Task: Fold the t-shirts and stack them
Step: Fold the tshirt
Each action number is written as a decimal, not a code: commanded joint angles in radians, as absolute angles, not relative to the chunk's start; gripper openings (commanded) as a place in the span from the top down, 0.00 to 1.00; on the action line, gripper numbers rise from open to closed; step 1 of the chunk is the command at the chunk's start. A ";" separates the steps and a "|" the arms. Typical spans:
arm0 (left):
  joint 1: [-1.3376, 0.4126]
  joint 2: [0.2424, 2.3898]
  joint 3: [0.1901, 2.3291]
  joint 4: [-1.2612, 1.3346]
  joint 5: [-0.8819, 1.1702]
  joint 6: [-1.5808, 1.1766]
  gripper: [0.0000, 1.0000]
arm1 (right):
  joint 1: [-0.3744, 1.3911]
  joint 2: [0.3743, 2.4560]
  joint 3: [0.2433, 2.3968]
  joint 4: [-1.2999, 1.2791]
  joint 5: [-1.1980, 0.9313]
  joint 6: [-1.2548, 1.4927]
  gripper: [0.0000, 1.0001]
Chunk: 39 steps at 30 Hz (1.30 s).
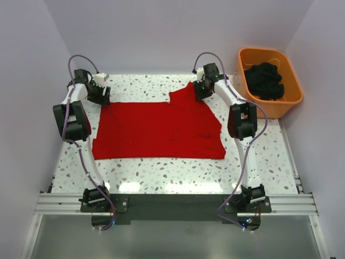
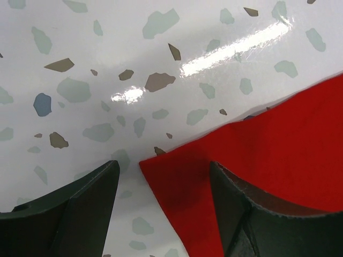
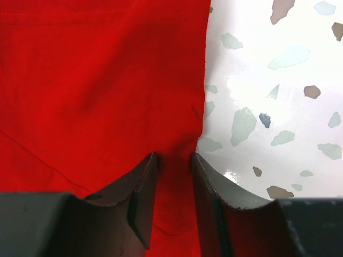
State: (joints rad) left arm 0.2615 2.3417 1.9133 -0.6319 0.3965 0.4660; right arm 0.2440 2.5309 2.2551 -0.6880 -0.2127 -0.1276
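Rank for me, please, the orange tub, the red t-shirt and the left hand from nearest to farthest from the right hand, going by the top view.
1. Red t-shirt: the right hand is closing on its far edge.
2. Orange tub: just to the right, at the far right of the scene.
3. Left hand: across the shirt, over its far left corner.

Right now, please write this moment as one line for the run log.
left fingers: open over t-shirt corner | right fingers: closing on t-shirt edge | t-shirt: spread on table
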 commanded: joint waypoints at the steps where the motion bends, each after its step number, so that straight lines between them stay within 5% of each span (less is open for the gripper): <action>1: 0.273 2.353 1.962 -0.592 0.399 0.488 0.27 | 0.241 2.551 2.281 -0.690 -0.124 -0.138 0.63; 11: 0.271 2.372 1.996 -0.607 0.431 0.526 0.29 | 0.241 2.574 2.303 -0.669 -0.123 -0.143 0.78; 15: 0.272 2.394 2.031 -0.669 0.472 0.571 0.34 | 0.239 2.566 2.304 -0.660 -0.138 -0.153 1.00; 27: 0.273 2.448 2.083 -0.765 0.494 0.701 0.55 | 0.236 2.531 2.273 -0.643 -0.176 -0.172 1.00; 39: 0.278 2.402 2.034 -0.735 0.584 0.765 1.00 | 0.206 2.445 2.232 -0.618 -0.252 -0.150 1.00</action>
State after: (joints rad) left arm 0.2623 2.4283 2.0464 -0.7353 0.5282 0.7269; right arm 0.2222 2.5366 2.2498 -0.6441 -0.2150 -0.1570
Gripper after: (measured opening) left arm 0.036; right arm 0.008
